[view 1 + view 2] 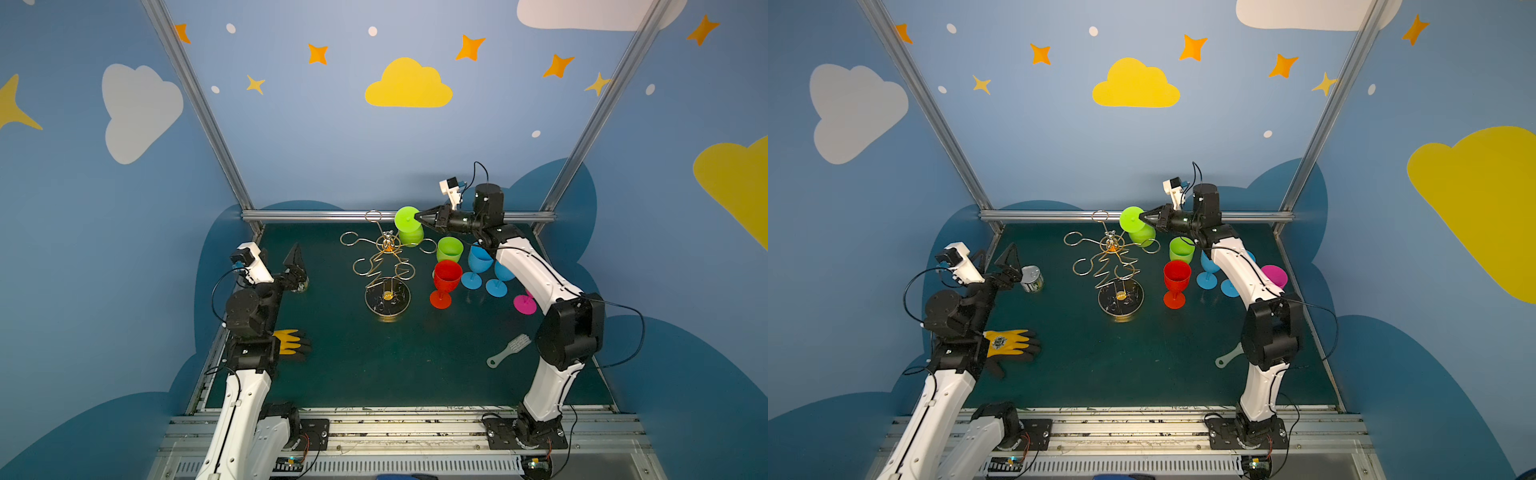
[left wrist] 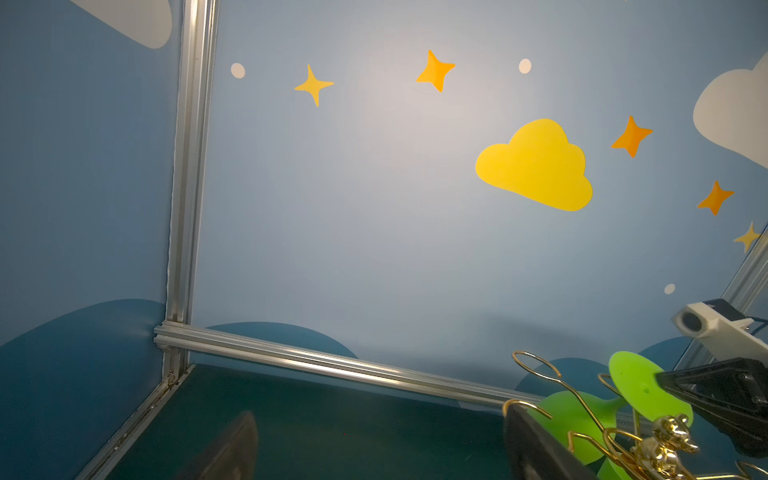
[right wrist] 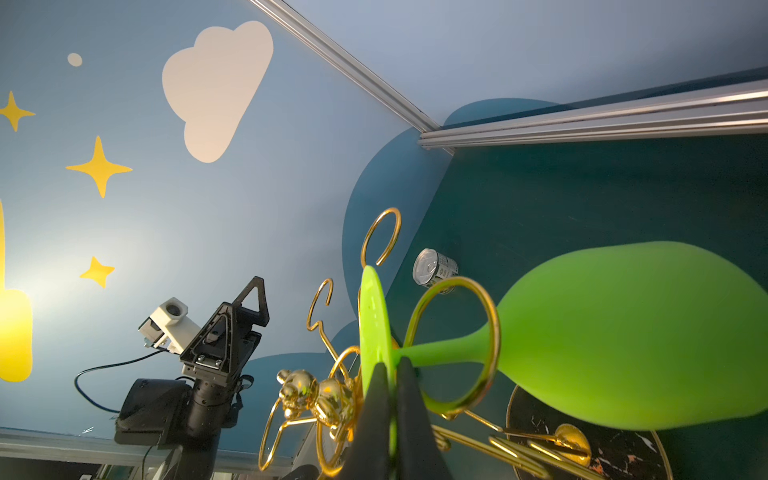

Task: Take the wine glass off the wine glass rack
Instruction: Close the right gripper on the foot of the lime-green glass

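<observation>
Right gripper [image 1: 417, 217] clamped on wine glass [image 1: 412, 237] foot; rack [image 1: 399, 301] loop rings stem; cups [image 1: 448, 272] at rack's 3 o'clock. Left gripper [image 1: 995, 259] wide open, empty.

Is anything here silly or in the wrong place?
Nothing looks spilled or broken. Three things don't fit with the wine glasses: a yellow glove on the left, a tin can farther back from it, and a grey brush lying on the right.

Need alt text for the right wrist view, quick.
The right gripper is shut on the round foot of a green wine glass, whose stem passes through a loop of the gold rack. Beyond are the left gripper and a tin can.
</observation>
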Controlling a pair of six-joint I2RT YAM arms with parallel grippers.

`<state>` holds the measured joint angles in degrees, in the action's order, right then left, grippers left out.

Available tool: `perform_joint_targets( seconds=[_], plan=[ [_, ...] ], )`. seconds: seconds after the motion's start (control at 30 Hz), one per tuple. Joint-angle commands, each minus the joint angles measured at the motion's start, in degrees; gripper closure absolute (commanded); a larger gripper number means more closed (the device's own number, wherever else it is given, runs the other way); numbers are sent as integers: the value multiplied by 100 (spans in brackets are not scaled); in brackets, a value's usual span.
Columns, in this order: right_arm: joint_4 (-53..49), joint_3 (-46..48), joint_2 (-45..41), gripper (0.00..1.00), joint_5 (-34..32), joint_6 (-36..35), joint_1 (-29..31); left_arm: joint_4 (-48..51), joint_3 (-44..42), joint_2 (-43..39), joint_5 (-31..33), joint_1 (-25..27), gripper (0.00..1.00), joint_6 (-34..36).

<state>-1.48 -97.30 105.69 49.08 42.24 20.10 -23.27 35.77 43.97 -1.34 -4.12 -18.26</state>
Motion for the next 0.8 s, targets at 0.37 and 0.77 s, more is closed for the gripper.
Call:
perform_joint_targets(
  seconds=[0.37,0.77],
  plan=[
    [272,553,-759,100,85,83,9,-134,-70,-70,-33,-23,9,-20],
    [229,715,-834,100,181,65,24,-147,-75,-92,-31,-27,9,-32]
  ],
)
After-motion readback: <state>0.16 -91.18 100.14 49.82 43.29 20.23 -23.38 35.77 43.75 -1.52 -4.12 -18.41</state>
